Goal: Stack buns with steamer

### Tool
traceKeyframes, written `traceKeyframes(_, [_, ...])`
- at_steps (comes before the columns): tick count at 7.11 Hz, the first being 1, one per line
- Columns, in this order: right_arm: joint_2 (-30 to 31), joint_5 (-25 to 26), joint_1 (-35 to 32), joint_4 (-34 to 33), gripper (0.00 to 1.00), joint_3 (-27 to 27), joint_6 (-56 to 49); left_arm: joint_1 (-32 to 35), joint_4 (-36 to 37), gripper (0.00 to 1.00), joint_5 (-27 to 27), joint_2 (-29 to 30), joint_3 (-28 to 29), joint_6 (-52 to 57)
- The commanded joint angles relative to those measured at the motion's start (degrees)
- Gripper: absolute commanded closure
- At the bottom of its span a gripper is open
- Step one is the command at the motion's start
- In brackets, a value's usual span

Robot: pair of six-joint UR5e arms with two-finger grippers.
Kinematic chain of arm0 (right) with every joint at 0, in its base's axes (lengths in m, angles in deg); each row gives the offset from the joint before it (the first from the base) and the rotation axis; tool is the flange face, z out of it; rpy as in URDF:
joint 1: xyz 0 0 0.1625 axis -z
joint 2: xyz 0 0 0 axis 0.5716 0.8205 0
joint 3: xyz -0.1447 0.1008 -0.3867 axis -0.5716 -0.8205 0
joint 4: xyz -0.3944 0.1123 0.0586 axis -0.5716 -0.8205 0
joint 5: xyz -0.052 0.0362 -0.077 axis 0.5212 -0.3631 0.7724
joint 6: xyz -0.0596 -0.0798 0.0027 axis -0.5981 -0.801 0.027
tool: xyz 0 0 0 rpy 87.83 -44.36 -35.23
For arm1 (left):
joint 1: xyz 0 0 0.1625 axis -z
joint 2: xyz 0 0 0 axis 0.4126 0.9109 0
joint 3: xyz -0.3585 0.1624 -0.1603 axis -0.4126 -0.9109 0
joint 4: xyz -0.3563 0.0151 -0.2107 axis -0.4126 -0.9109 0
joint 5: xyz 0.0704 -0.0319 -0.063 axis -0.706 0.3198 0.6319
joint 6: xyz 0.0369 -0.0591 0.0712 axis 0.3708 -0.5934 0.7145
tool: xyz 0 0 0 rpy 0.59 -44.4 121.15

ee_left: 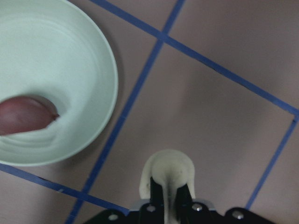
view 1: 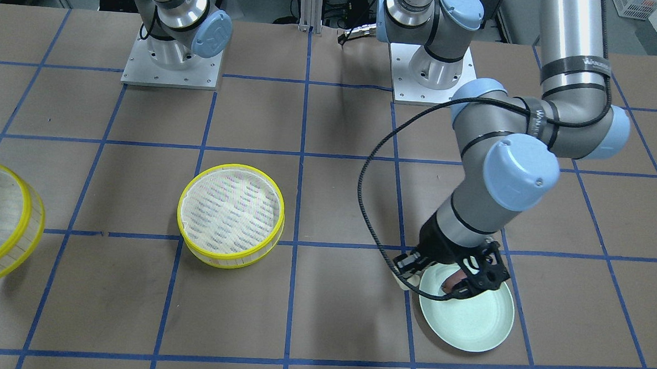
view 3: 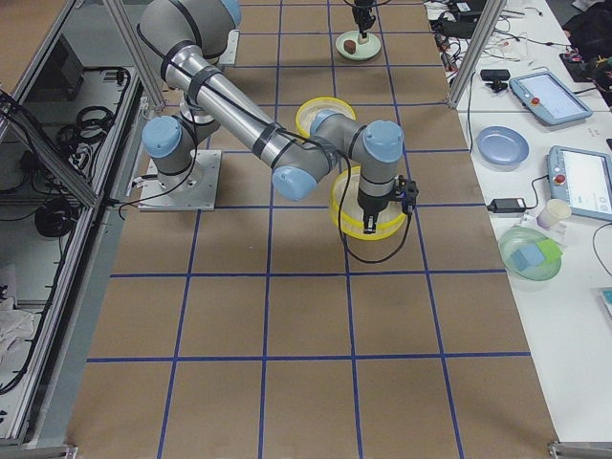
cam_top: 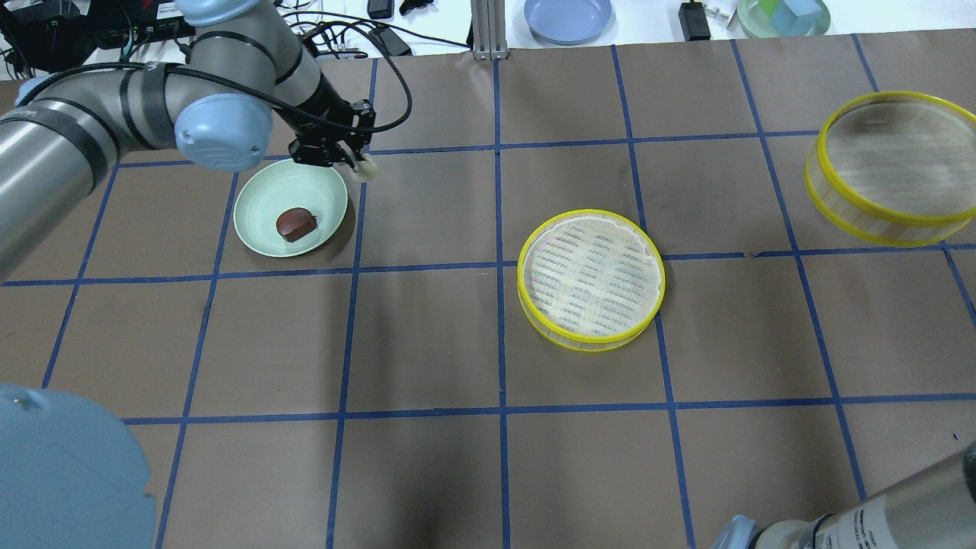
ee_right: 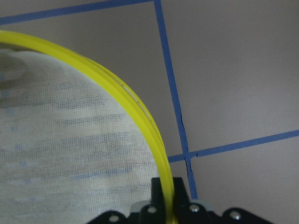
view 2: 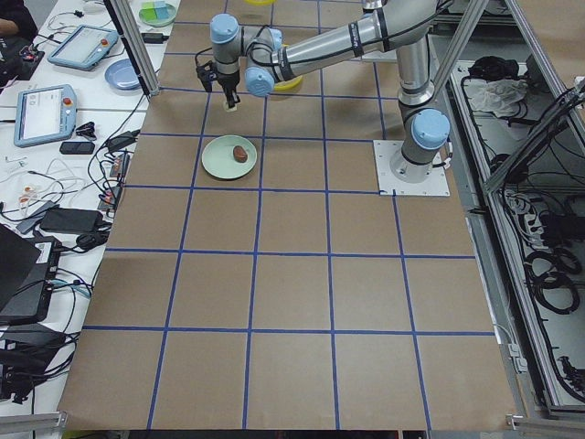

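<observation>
Left hand (ee_left: 169, 189) first: pressed in on a small, rounded cream-white bun (ee_left: 167, 163), seemingly bulging a little round the fingers. Looks soft, light and easily dented. Best pinched gently across the middle, with no more squeeze than now. Hangs over bare counter just past the rim of the round pale green plate (cam_top: 263, 198), toward the far left corner. Left lying in that plate: a small dark reddish-brown bun (cam_top: 296, 224), probably just as soft, open to a hold from above.

Then the right hand (ee_right: 168, 193): clamped on the bright yellow rim of a round, shallow steamer tray (ee_right: 131, 98) with a white slatted floor, seemingly lifted and tilted near the far right corner. Judged light and stiff. Best held by the rim, though likely to tip when pinched at one spot.

Near the middle of the counter, a little toward its right end: a matching second steamer tray (cam_top: 591, 274), flat, empty, well apart from both hands.

Underneath, a flat brown paper-covered counter (cam_top: 427, 473) gridded with blue tape (cam_top: 497, 191). Beyond the far edge, a white bench (cam_top: 648, 27) with a blue plate (cam_top: 568, 17).
</observation>
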Motion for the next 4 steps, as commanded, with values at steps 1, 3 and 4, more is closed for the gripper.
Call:
traceKeyframes(1, [0.1,0.4,0.0,-0.2,1.00,0.0,0.7,8.2,0.7,1.00,5.1,0.1,-0.6,-9.9])
traceKeyframes(3, [4.0,2.5,-2.7,1.7,1.00,1.3,1.6,15.7,0.8,1.00,7.4,1.7,-0.9,-15.1])
traceKeyframes(4, [4.5,0.4,-3.8,1.2,1.00,2.7,0.4,18.5,1.0,1.00,7.3,2.4,-1.8,-15.2])
